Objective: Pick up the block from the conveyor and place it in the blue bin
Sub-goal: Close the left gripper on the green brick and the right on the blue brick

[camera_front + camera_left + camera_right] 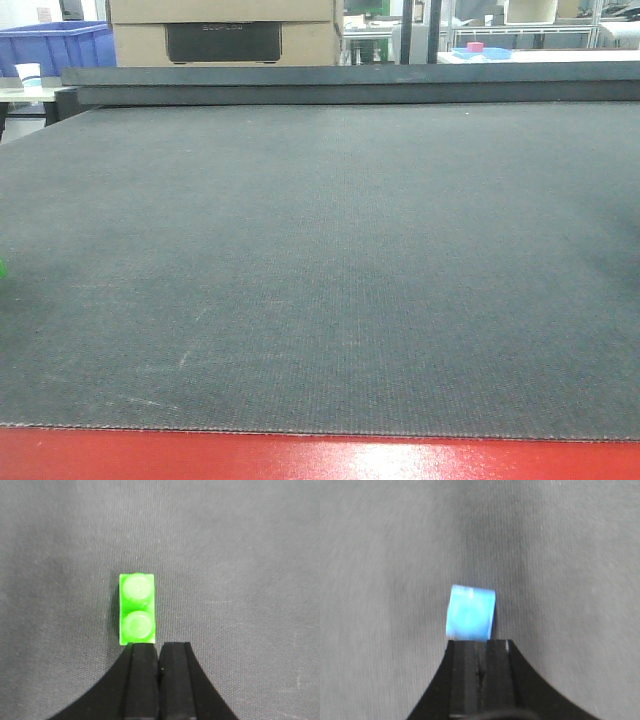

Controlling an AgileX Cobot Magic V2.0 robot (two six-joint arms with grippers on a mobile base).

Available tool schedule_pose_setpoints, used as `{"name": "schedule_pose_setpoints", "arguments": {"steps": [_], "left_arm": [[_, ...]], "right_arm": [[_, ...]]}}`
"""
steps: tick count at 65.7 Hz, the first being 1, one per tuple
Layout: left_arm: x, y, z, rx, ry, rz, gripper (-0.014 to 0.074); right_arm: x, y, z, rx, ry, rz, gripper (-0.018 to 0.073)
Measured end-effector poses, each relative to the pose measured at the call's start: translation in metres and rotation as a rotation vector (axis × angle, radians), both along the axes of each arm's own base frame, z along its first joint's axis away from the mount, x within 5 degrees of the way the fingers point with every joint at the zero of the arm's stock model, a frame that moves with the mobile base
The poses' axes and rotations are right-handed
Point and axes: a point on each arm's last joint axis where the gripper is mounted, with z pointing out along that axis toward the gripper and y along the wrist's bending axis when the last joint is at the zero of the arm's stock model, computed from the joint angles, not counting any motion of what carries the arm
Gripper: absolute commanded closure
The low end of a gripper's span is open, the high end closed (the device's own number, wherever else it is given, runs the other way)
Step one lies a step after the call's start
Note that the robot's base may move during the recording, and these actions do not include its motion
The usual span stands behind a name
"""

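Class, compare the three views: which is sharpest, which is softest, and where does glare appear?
Front-facing view: the belt weave is crisp, with glare on the glossy red frame. Left wrist view: the green block is sharp, its studs slightly washed out. Right wrist view: softest; the blue block is blurred, with a dark band on the belt behind it.

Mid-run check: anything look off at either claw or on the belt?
Both claws look shut on nothing: the green block sits just past the left claw, the blue block just past the right claw. The belt looks undamaged.
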Motion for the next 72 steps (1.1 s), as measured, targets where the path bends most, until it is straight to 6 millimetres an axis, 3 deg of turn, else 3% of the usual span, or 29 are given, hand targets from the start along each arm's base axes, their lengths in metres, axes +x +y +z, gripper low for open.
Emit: {"name": "schedule_pose_setpoints", "arguments": {"steps": [8, 13, 26, 30, 35, 46, 59, 67, 72], "left_arm": [[0.003, 0.0, -0.004, -0.002, 0.015, 0.0, 0.0707], [0.003, 0.0, -0.004, -0.003, 0.018, 0.002, 0.0707], [0.004, 0.0, -0.004, -0.004, 0.02, 0.004, 0.0707], [0.004, 0.0, -0.004, -0.004, 0.02, 0.004, 0.0707], [0.004, 0.0, -0.004, -0.01, 0.021, 0.015, 0.0707], [0.003, 0.0, -0.003, -0.028, 0.054, 0.058, 0.0707], [0.017, -0.004, 0.005, 0.048, 0.133, 0.026, 0.0707], [0.031, -0.007, -0.002, 0.065, 0.199, 0.028, 0.0699], [0.038, -0.007, -0.01, 0.073, 0.228, 0.028, 0.064]], "right_arm": [[0.018, 0.0, -0.007, 0.01, 0.025, -0.026, 0.027], [0.025, 0.0, -0.016, 0.015, 0.055, -0.037, 0.0151], [0.038, 0.001, -0.053, 0.02, 0.178, -0.046, 0.0117], [0.042, 0.001, -0.063, 0.02, 0.208, -0.049, 0.0146], [0.044, 0.001, -0.07, 0.019, 0.23, -0.049, 0.0263], [0.043, 0.001, -0.069, 0.019, 0.245, -0.05, 0.0733], [0.036, 0.001, -0.037, 0.026, 0.163, -0.047, 0.0721], [0.027, 0.002, -0.018, 0.037, 0.129, -0.046, 0.0721], [0.021, 0.002, -0.009, 0.04, 0.12, -0.044, 0.0721]]}}
